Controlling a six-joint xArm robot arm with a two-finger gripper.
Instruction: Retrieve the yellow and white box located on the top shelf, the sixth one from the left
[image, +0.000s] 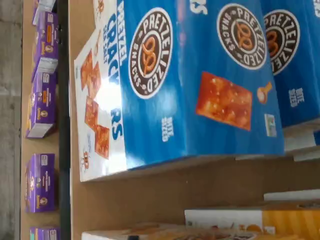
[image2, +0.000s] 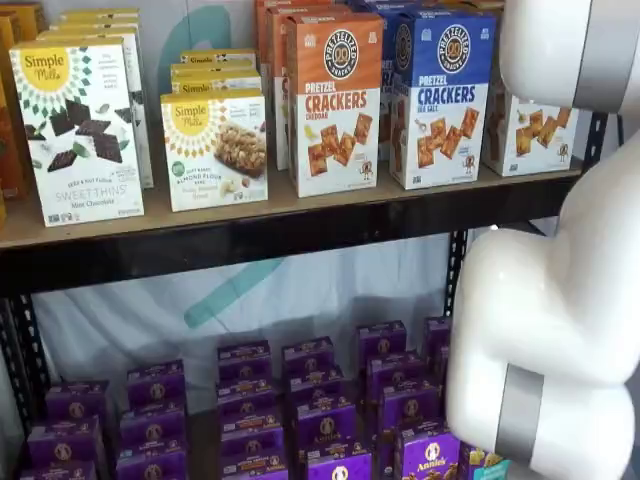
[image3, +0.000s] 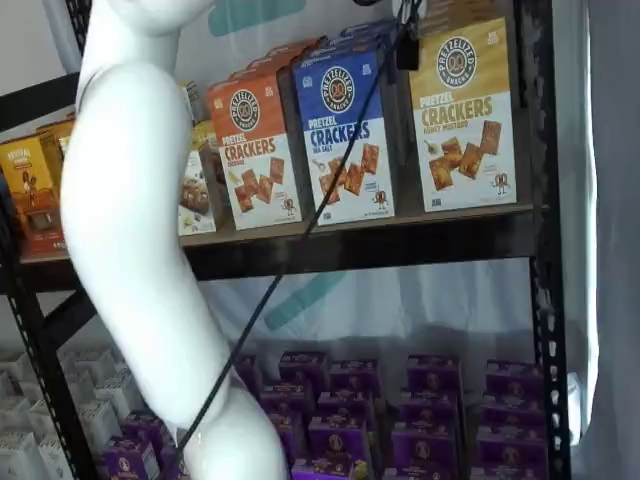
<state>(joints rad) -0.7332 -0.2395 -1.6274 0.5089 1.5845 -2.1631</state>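
Observation:
The yellow and white box (image3: 465, 115) stands at the right end of the top shelf (image3: 380, 245), upright, right of a blue-topped carton. In a shelf view only its white lower front (image2: 530, 135) shows behind my white arm. In the wrist view, turned on its side, its yellow top and white face (image: 290, 217) show at the picture's edge on the tan board (image: 150, 195). A black part of the gripper (image3: 406, 45) hangs from the top edge with a cable, just left of the box's upper corner. Its fingers show no plain gap.
A blue-topped carton (image2: 443, 95) and an orange-topped carton (image2: 335, 100) stand left of the target. Simple Mills boxes (image2: 80, 130) fill the shelf's left part. Purple boxes (image2: 320, 400) crowd the lower shelf. My white arm (image2: 545, 330) stands in front at right.

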